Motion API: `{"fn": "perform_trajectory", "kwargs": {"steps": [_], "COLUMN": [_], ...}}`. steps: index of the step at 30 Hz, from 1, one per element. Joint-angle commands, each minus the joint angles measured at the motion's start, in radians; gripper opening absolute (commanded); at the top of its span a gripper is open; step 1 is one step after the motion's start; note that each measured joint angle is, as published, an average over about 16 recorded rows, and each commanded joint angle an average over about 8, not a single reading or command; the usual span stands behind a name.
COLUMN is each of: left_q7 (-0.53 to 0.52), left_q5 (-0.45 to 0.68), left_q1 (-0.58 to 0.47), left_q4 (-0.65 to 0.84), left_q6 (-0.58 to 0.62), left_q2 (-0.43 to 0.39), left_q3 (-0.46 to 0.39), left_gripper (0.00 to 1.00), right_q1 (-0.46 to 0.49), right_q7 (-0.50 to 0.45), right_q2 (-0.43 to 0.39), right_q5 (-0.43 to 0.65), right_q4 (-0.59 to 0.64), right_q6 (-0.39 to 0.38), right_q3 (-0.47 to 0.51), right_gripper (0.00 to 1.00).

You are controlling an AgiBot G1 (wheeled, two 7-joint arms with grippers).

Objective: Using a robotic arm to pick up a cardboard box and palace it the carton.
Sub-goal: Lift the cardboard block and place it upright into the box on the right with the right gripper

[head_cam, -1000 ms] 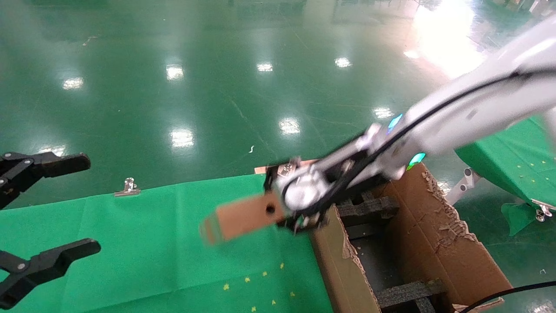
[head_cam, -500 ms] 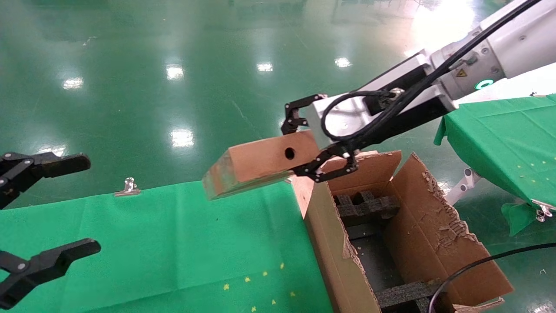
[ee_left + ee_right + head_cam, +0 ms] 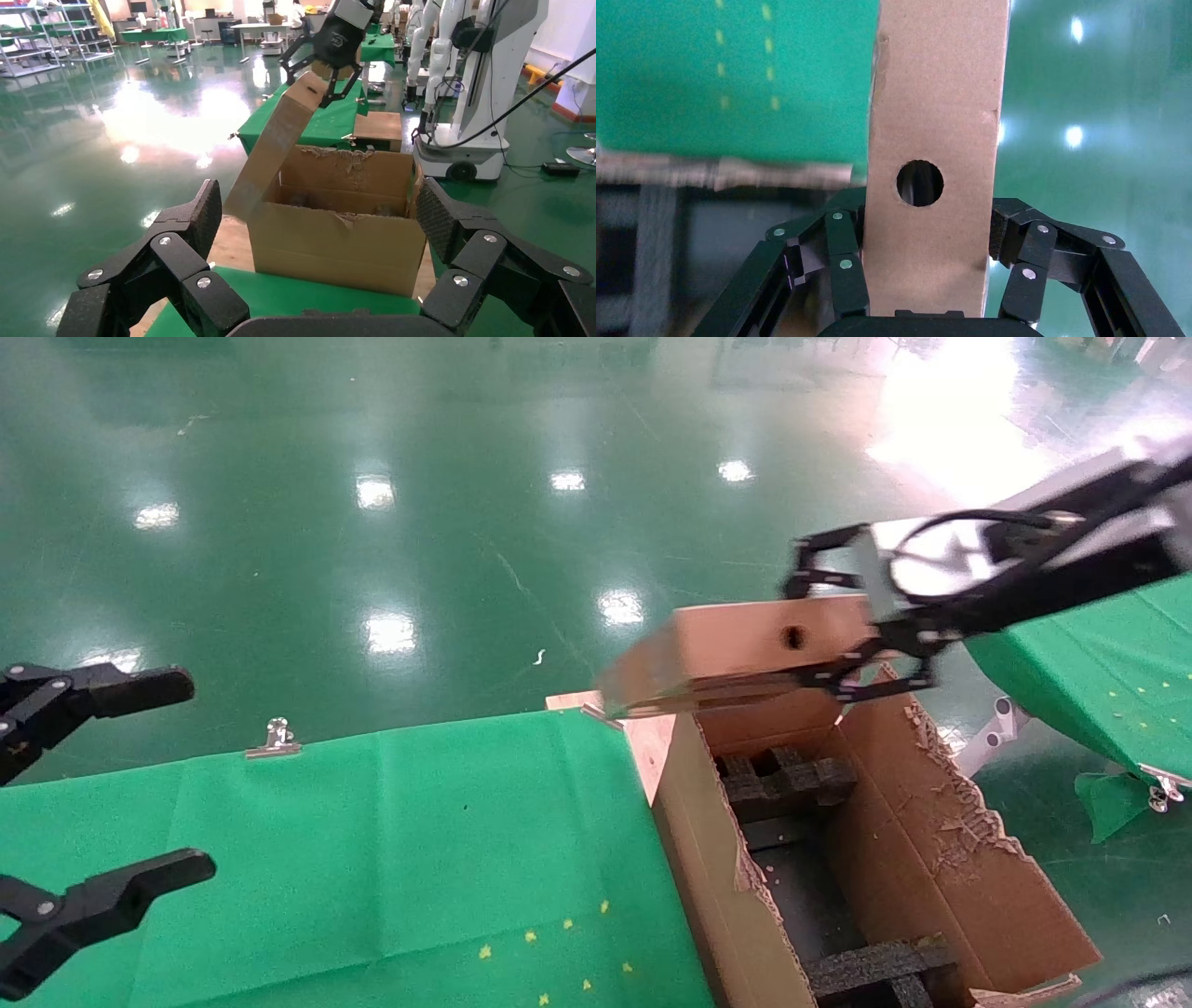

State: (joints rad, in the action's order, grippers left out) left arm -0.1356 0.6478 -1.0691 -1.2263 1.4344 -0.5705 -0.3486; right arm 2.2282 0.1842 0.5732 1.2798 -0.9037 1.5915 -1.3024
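Cardboard box [image 3: 745, 649] hangs in the air in the head view, squeezed at one end by the right gripper [image 3: 852, 640] of the robotic arm [image 3: 1043, 561]. The box's long side points out toward the green table [image 3: 372, 840], tipped steeply down at the far end. It sits over the far end of the carton [image 3: 931, 859], with its free end sticking out past the carton's edge. The carton's long side runs toward the robot, so I think the box may need to turn to line up before it goes down between the black foam inserts [image 3: 792, 775]. The left gripper [image 3: 56, 822] waits wide open, well apart, over the table.

From the left wrist, the box [image 3: 277, 144] slopes down to the carton [image 3: 337, 239]; the left gripper's fingers [image 3: 176, 267] are spread wide.

From the right wrist, both pads [image 3: 838, 235] press the box [image 3: 933, 140] just beside its round hole [image 3: 920, 183].
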Motion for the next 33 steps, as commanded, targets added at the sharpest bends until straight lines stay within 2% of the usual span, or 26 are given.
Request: {"fn": "perform_trajectory", "kwargs": {"steps": [1,12,25,29,33], "left_q7": [0.0,0.0,0.0,0.0,0.0], "left_q5": [0.0,0.0,0.0,0.0,0.0], "left_q1": [0.0,0.0,0.0,0.0,0.0], "left_q4": [0.0,0.0,0.0,0.0,0.0], "left_q6": [0.0,0.0,0.0,0.0,0.0], "left_q2": [0.0,0.0,0.0,0.0,0.0], "left_q3": [0.0,0.0,0.0,0.0,0.0], "left_gripper": [1.0,1.0,1.0,1.0,1.0], "right_q1": [0.026,0.06,0.049,0.022,-0.029], "right_q7": [0.005,0.021,0.013,-0.05,-0.183], "right_q2": [-0.035,-0.155,-0.183,-0.184,-0.194], "right_q5": [0.008,0.069,0.061,0.034,-0.016], "right_q4": [0.012,0.083,0.12,0.138,0.166], "right_q6": [-0.001,-0.009,-0.021,-0.046,-0.1], "right_q3": [-0.031,-0.163,-0.212,-0.218,-0.222], "right_gripper": [0.0,0.0,0.0,0.0,0.0]}}
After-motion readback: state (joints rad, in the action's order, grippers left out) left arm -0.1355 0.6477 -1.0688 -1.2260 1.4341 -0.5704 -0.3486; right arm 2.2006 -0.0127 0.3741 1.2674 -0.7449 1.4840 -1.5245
